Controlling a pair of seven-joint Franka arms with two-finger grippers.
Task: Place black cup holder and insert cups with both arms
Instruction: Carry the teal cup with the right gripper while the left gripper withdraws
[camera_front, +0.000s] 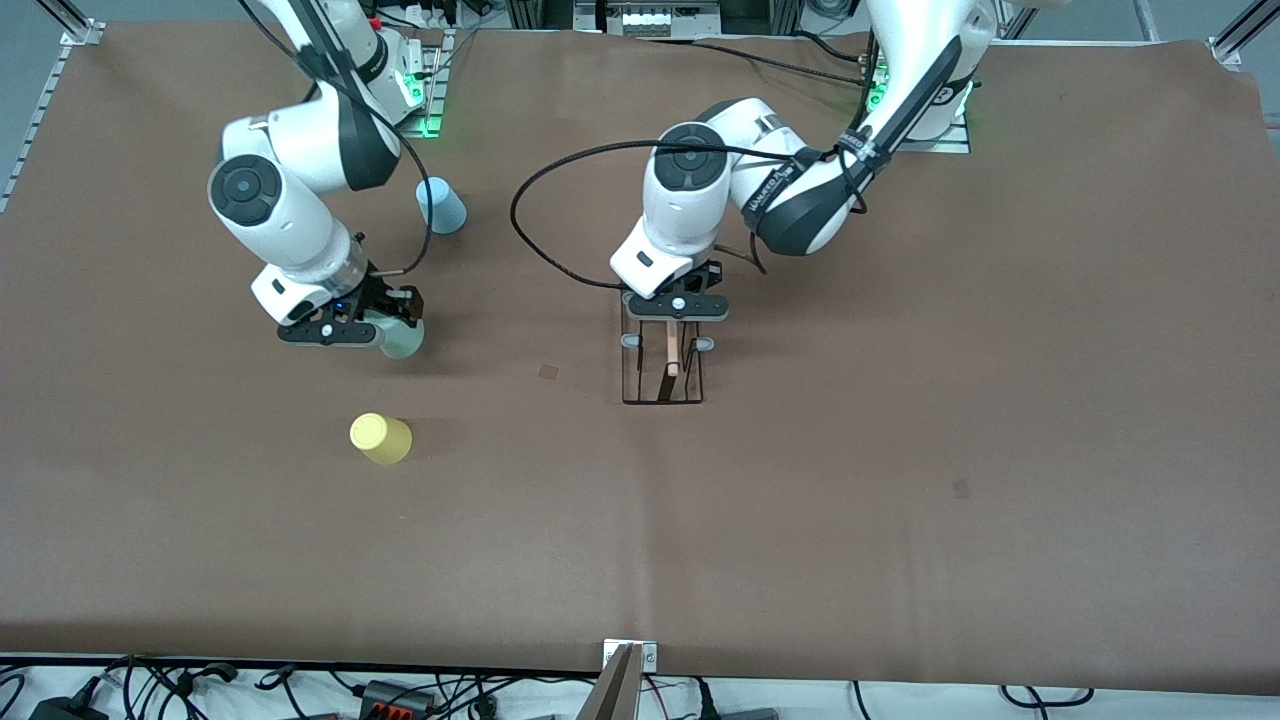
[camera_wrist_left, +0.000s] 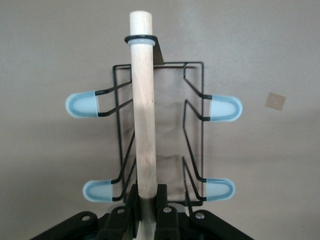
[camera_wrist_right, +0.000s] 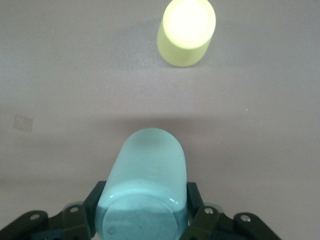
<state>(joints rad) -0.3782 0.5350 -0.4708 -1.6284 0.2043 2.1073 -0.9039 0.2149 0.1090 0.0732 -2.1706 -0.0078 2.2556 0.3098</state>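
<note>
The black cup holder (camera_front: 662, 385) is a black wire rack with a wooden rod handle (camera_front: 669, 352) and pale-tipped pegs, at the table's middle. My left gripper (camera_front: 669, 290) is shut on the rod. The left wrist view shows its fingers (camera_wrist_left: 129, 197) clamped on the rod (camera_wrist_left: 143, 115), with the wire frame (camera_wrist_left: 192, 115) below. My right gripper (camera_front: 388, 322) is shut on the mint green cup (camera_front: 403, 340), which shows in the right wrist view (camera_wrist_right: 147, 170). The yellow cup (camera_front: 380, 438) stands upside down nearer the front camera (camera_wrist_right: 186, 31). The light blue cup (camera_front: 440, 205) stands upside down near the right arm's base.
The brown table cover (camera_front: 900, 450) is bare toward the left arm's end and along the front edge. A black cable (camera_front: 530, 235) loops from the left arm over the table beside the rack. Small square marks (camera_front: 548, 371) lie on the cover.
</note>
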